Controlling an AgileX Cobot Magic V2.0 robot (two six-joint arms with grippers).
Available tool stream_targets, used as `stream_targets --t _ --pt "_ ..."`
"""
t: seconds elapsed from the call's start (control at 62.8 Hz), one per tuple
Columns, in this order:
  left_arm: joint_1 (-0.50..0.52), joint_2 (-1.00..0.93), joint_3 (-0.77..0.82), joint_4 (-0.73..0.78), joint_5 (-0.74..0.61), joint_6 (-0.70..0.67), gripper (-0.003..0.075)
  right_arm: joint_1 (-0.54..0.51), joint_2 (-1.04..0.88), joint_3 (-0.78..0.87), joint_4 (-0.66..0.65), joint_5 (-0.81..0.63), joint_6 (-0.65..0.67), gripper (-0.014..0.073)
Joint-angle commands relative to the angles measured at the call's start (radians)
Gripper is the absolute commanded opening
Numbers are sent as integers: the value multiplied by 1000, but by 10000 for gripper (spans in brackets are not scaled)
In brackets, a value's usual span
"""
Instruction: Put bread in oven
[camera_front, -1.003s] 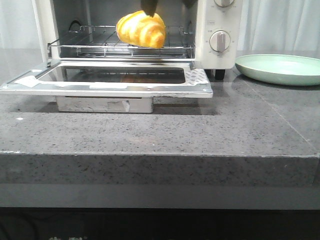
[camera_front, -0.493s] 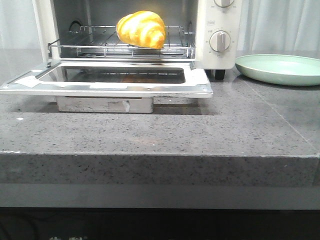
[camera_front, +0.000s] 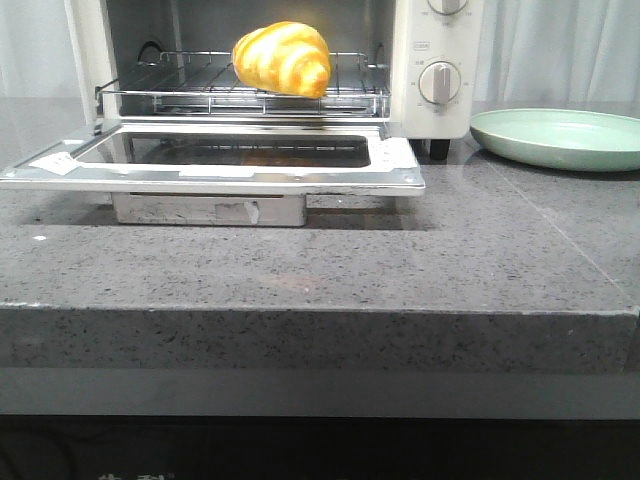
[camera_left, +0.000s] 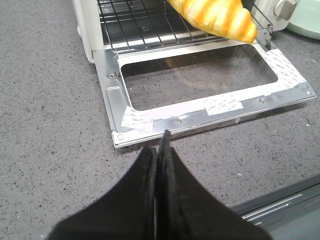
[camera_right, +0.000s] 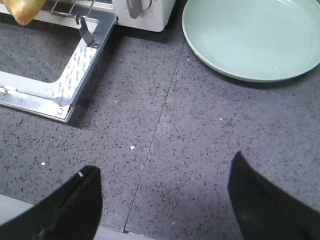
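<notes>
The bread (camera_front: 283, 58), a glossy yellow croissant roll with orange-brown stripes, lies on the wire rack (camera_front: 200, 88) inside the cream-white oven (camera_front: 430, 60). The oven's glass door (camera_front: 215, 160) hangs open and flat. The bread also shows in the left wrist view (camera_left: 215, 17) and at the corner of the right wrist view (camera_right: 22, 10). My left gripper (camera_left: 161, 145) is shut and empty, above the counter just in front of the door's edge. My right gripper (camera_right: 162, 172) is open and empty, above the counter between the door and the plate. Neither gripper shows in the front view.
A pale green plate (camera_front: 560, 138) sits on the grey speckled counter (camera_front: 320, 260) to the right of the oven; it also shows in the right wrist view (camera_right: 250, 37). The open door (camera_left: 200, 100) juts out over the counter. The counter's front edge is near.
Earlier dark gripper fingers hung just above the bread at the top of the front view. They have pulled out of view. The bread stays on the rack.
</notes>
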Motion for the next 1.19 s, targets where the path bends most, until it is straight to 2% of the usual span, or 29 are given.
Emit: stream_targets --t 0.0,0.08,0.175,0.318,0.43,0.987,1.178 --pt "3 -1 -27 -6 -62 -8 -18 -8 -35 -17 -7 -42 -1 525" --pt "3 -1 -27 -6 -62 -8 -18 -8 -43 -17 -7 -29 -1 449" --pt "3 -1 -27 -6 -62 -8 -18 -8 -43 -17 -7 -15 -1 253" --pt "3 -1 -27 -6 -62 -8 -18 -8 -43 -17 -7 -9 -1 8" --pt "3 -1 -27 -6 -62 -8 -18 -8 -43 -17 -7 -1 -1 -118" --pt "3 -13 -20 -8 -66 -8 -18 -8 -43 -17 -10 18 -1 -118" --pt "94 -164 99 -10 -169 -8 -18 -8 -43 -17 -10 17 -1 -118"
